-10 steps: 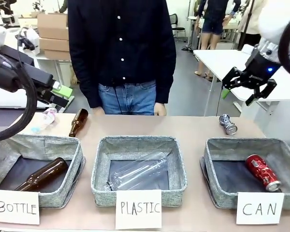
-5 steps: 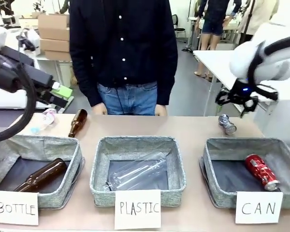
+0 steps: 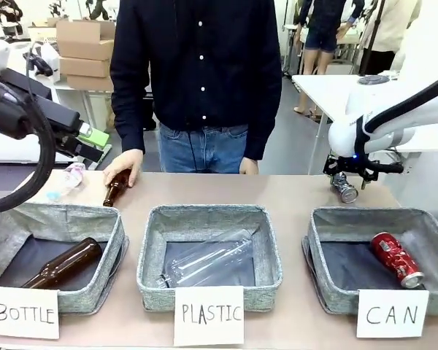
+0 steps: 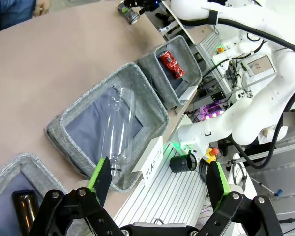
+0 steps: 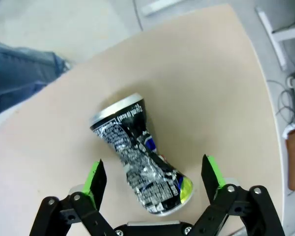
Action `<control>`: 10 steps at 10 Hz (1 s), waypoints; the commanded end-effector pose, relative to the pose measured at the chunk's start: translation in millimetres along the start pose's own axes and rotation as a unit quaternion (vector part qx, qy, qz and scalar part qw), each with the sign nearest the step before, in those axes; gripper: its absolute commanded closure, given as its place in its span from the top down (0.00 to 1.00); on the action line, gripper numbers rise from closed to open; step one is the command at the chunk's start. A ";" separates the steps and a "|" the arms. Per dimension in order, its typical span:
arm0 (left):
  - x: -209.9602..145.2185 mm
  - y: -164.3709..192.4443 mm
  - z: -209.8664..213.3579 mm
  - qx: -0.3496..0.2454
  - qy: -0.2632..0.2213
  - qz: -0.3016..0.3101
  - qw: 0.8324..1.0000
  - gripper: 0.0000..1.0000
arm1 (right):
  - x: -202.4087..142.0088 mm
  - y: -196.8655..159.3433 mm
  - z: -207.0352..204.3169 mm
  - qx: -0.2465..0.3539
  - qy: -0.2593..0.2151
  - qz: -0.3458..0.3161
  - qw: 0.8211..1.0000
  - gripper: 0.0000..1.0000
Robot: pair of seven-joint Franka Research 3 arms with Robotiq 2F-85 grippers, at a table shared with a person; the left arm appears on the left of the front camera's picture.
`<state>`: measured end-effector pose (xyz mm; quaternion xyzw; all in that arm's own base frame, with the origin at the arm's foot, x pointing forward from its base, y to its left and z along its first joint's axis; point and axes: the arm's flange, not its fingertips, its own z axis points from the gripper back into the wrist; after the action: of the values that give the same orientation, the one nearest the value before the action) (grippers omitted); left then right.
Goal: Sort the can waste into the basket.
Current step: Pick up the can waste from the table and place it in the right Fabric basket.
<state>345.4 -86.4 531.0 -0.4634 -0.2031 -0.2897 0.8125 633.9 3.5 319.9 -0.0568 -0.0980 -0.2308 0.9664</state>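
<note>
1. My right gripper (image 5: 153,169) is wide, just over the blue can (image 5: 140,157), which lies near the table's (image 3: 292,193) far right corner, behind the basket (image 3: 365,214).
2. It looks light, thin, slick and crushed, so I'd pinch its narrow waist gently.
3. My left gripper (image 4: 158,173) is wide and empty; the red can (image 3: 396,259) lies in the basket.

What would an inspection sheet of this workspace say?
Surface: tan table, no spills seen.
Job's things: red can inside CAN basket; dark blue can lying on table behind it.
Clutter: brown glass bottle under person's hand; second brown bottle in BOTTLE basket; clear plastic bottle in PLASTIC basket.
Grippers: right gripper open, straddling dark blue can; left gripper open, empty.
Cables: black cable looping off left arm.
Surroundings: cardboard boxes, people farther back.
</note>
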 end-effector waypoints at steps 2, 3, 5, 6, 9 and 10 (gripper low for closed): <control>0.7 0.1 1.0 0.000 -0.006 -0.004 1.000 1.00 | 8.1 -4.1 -6.5 0.023 0.005 -0.002 1.000 1.00; 0.7 0.1 1.0 0.000 -0.006 -0.004 1.000 1.00 | 7.8 -3.9 -4.9 0.023 0.005 0.000 1.000 1.00; 0.7 0.1 1.0 0.000 -0.006 -0.004 1.000 1.00 | 6.7 -2.2 -1.4 0.040 0.019 0.012 0.999 1.00; 0.7 0.1 1.0 0.000 -0.006 -0.004 1.000 1.00 | 6.7 -1.1 -0.2 0.050 0.027 0.008 0.998 0.40; 0.7 0.1 1.0 0.000 -0.006 -0.004 1.000 1.00 | 4.9 -1.0 1.0 0.056 0.030 0.009 0.998 0.36; 0.7 0.1 1.0 0.000 -0.006 -0.004 1.000 1.00 | 4.9 -0.9 0.9 0.055 0.031 0.012 0.998 0.00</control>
<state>345.4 -86.4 531.1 -0.4634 -0.2031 -0.2897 0.8124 638.9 0.9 316.5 -0.0046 -0.0841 -0.2220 0.9714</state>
